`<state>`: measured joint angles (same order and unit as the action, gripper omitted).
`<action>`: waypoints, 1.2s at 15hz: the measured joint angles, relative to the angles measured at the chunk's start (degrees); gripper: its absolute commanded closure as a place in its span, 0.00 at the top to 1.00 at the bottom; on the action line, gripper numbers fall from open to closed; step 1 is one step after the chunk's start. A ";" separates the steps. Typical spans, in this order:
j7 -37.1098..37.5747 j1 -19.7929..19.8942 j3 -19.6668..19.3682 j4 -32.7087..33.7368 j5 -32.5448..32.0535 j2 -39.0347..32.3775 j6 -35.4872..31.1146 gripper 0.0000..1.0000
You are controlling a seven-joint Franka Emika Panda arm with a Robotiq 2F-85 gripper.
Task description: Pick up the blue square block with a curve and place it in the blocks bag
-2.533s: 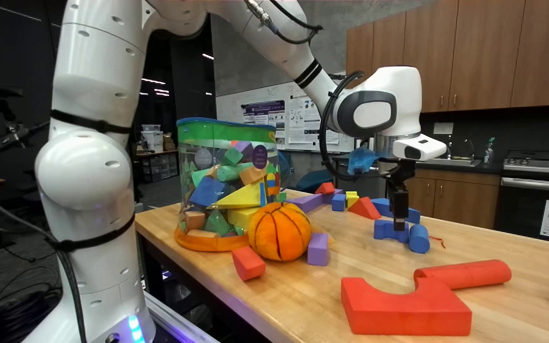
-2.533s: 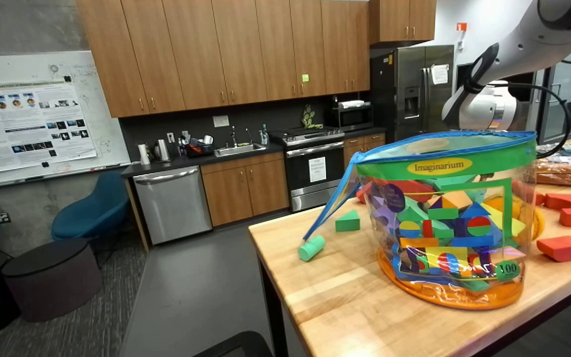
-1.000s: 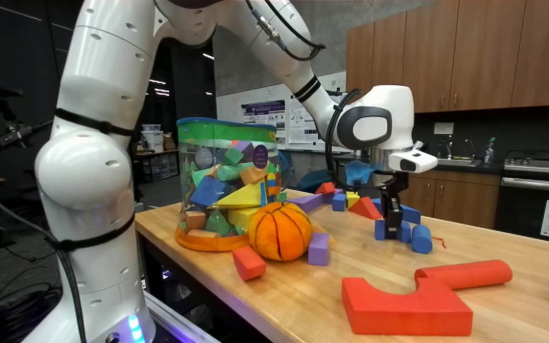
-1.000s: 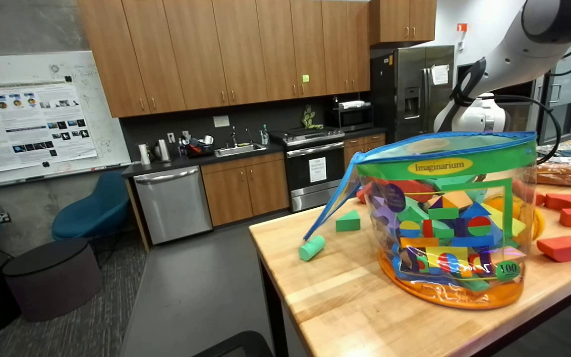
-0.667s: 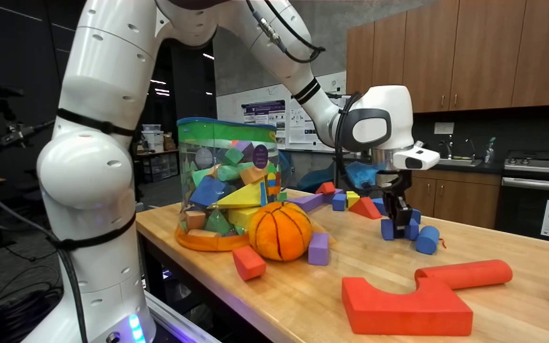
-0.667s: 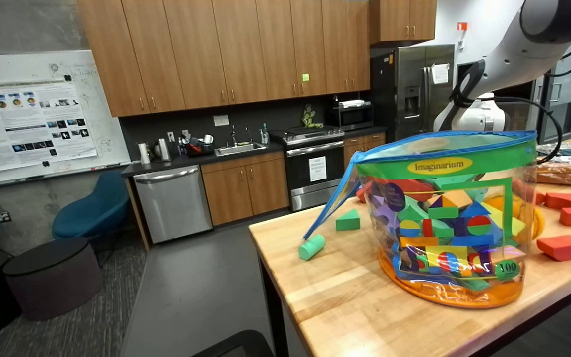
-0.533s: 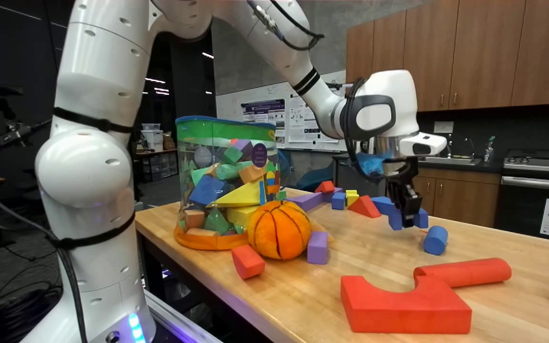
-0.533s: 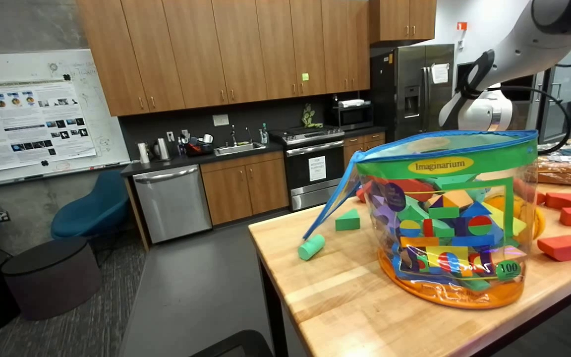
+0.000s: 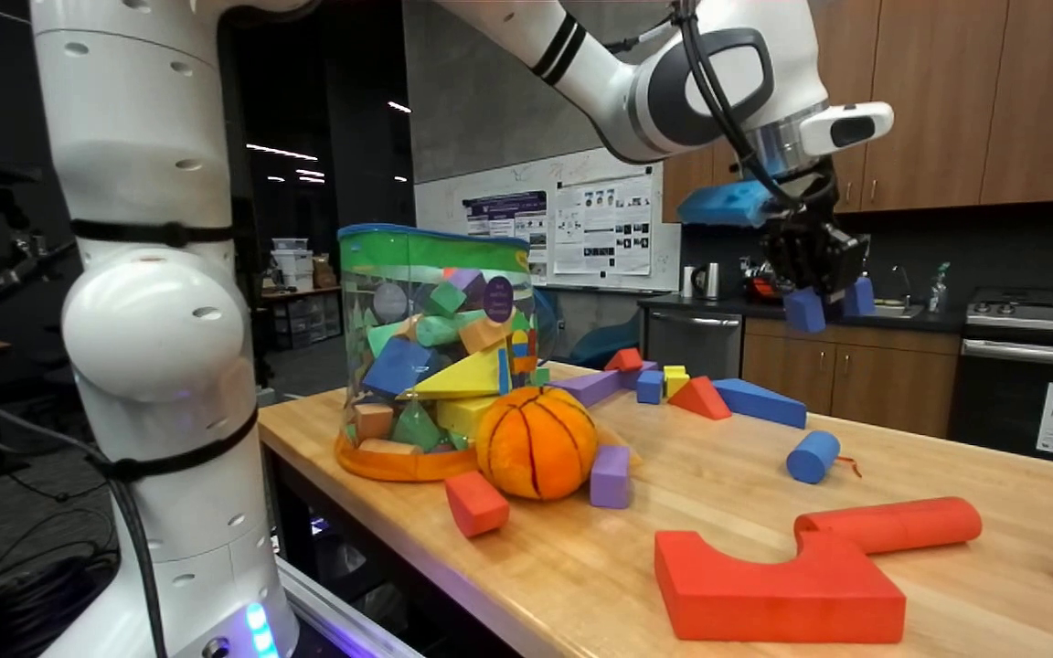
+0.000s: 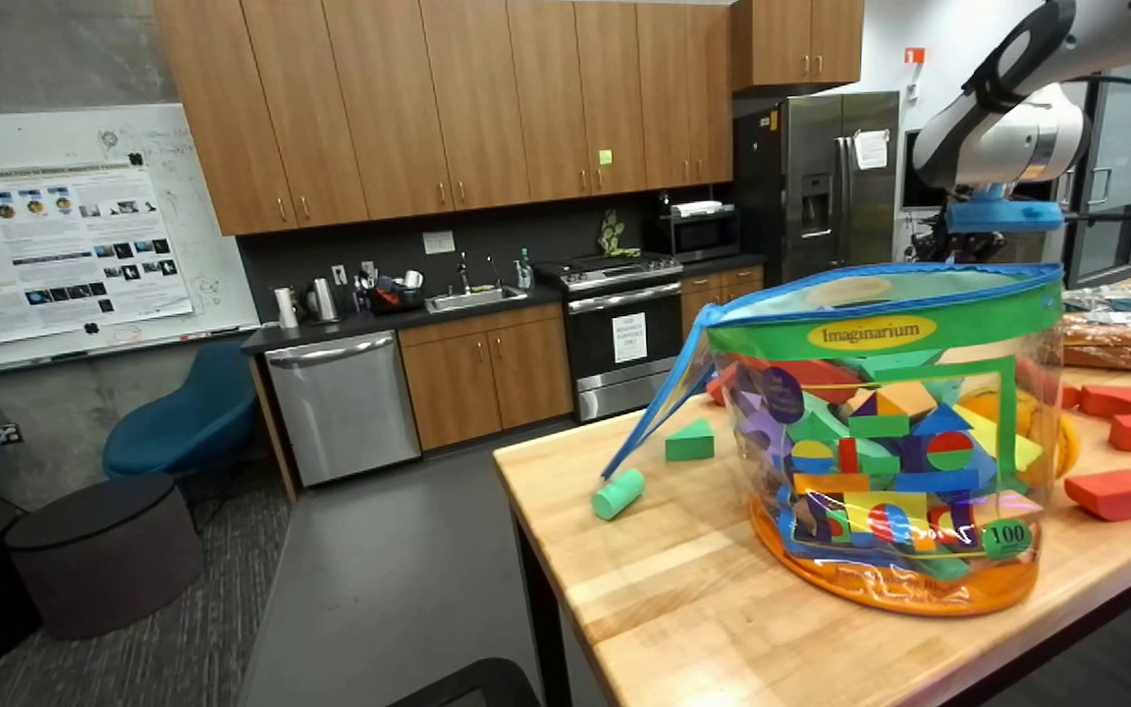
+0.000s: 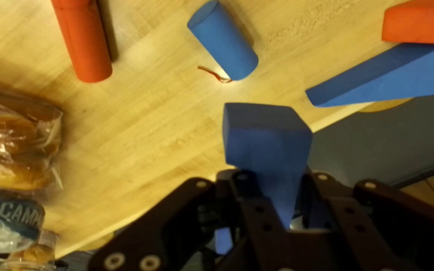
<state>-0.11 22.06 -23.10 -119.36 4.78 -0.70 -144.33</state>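
In an exterior view, on a smooth, grained wooden table (image 9: 600, 571), the blocks bag (image 9: 435, 251) is seen first from the left: a tall drum of glossy clear plastic, banded green above and orange at the base, filled with matte blocks of many shapes. A red half-round block (image 9: 477, 504) is set near it, and the bag's lower wall is partly covered by a fuzzy orange ball (image 9: 536, 445) with dark seams. Next are placed a purple rectangular block (image 9: 610, 477), a long blue wedge (image 9: 760, 402) farther back and, nearer, a thick red block with a rounded cut-out (image 9: 778, 589). Above the table, well apart from the bag, the blue square block with a curve (image 9: 804, 312) is held clamped in the black gripper (image 9: 826, 294); its flat ends are seen jutting out, its middle hidden. On the table below, a blue cylinder (image 9: 813, 457) is laid on its side, followed by a red cylinder (image 9: 897, 524).
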 measured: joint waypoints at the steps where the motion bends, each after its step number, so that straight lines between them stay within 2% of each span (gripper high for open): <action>1: -1.11 -0.10 0.32 -0.03 0.12 1.59 0.03 0.06; 10: -9.93 -4.80 2.65 -0.63 1.94 14.29 -0.16 0.06; 18: -22.03 -15.04 2.88 -6.96 8.52 27.99 -2.25 0.06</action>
<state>-22.14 7.02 -20.22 -126.32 13.30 27.29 -146.58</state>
